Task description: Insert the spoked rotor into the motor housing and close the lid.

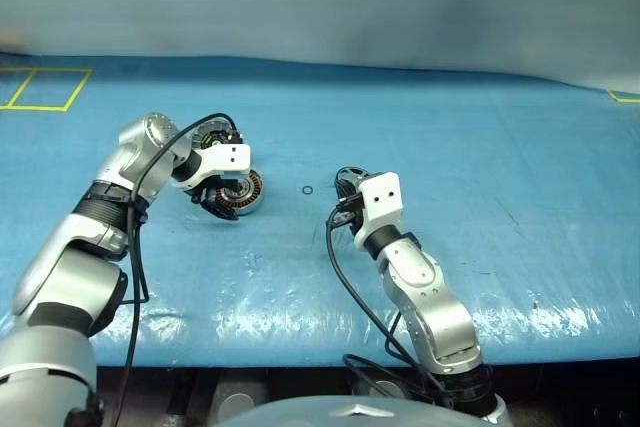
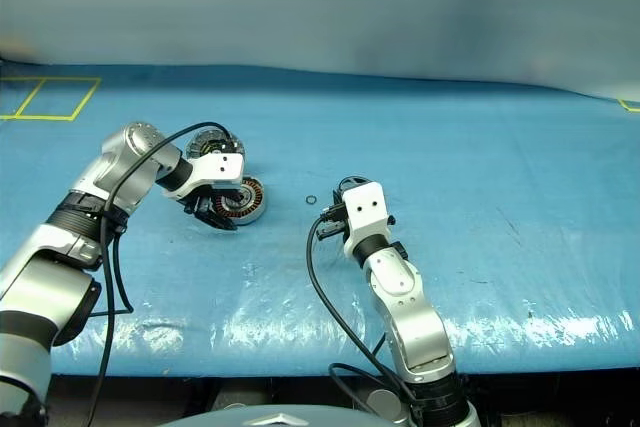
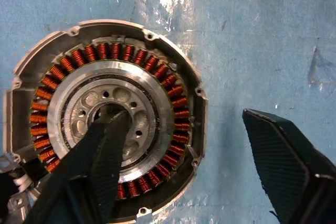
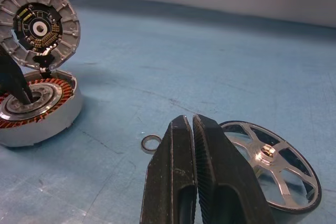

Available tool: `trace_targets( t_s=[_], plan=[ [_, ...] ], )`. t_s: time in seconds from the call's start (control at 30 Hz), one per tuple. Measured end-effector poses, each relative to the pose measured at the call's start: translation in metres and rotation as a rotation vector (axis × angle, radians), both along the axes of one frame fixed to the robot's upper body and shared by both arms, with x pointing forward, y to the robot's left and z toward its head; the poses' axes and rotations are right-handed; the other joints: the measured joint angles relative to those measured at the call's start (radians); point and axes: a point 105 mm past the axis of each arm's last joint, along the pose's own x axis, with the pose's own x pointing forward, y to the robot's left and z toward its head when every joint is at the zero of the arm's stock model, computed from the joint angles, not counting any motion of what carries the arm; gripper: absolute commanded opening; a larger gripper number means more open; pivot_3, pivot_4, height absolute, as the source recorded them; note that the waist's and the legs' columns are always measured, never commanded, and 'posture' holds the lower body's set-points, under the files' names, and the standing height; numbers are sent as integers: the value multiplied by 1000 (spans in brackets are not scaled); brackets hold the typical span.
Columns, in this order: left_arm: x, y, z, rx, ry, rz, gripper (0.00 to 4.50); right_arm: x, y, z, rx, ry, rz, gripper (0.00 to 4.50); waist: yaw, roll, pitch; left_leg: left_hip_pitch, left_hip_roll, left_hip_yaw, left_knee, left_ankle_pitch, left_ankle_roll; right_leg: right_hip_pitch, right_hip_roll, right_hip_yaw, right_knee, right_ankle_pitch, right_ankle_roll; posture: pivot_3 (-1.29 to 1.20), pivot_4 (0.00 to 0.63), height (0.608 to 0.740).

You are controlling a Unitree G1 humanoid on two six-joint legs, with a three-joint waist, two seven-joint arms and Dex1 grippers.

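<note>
Left gripper spread over the motor housing, left of centre in the head views: one finger in the dark centre bore, the other outside the rim. Right gripper pressed shut, empty, spoked rotor just beside it, small ring near. Housing looks rigid, heavyish metal with delicate windings, so take the rim; lid tilts up behind it, its attachment hard to make out

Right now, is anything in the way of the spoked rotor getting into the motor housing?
Yes. One finger of the left gripper sits in the motor housing's centre, where the spoked rotor has to go. The lid stands tipped up, off the opening. A tiny ring lies on the table between them.
</note>
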Motion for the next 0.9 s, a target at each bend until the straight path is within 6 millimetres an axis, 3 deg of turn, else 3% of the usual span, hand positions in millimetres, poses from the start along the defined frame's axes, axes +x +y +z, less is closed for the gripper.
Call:
trace_targets(
  t_s=[0.03, 0.07, 0.23, 0.53, 0.9],
  plan=[
    [1, 0, 0, 7, -10, -1, 1983, 0, 0, -1, -1, 3, 0, 175, 0, 0, 0, 0, 0, 0, 0, 0, 0, 0, 0, 0, 0, 0, 0, 0, 150, 740],
    [0, 0, 0, 18, -18, -7, 1943, 0, 0, -2, -2, 6, 0, 175, 1, 1, 0, 2, 0, 0, 0, 0, 0, 2, 0, 0, 0, 0, 0, 0, 150, 740],
    [-6, -5, -3, 6, -21, -4, 1943, 1, 1, 0, 0, 0, 1, 175, 2, 1, 0, 6, 0, 0, 0, 0, 0, 5, 0, 0, 1, -1, 0, 0, 150, 740],
    [-36, -25, -4, -41, 57, -64, 1943, 1, 2, 1, 11, -5, 5, 175, 2, 1, 0, 6, 0, 0, -1, 1, 0, 5, 0, 0, 1, -1, -1, 0, 150, 740],
    [-59, -23, -8, 31, 34, -226, 1943, 1, 4, 0, 9, 0, 22, 175, 2, 1, 0, 6, 0, 0, -2, 1, 0, 5, 0, 0, 1, -1, -2, 0, 150, 740]
  ],
)
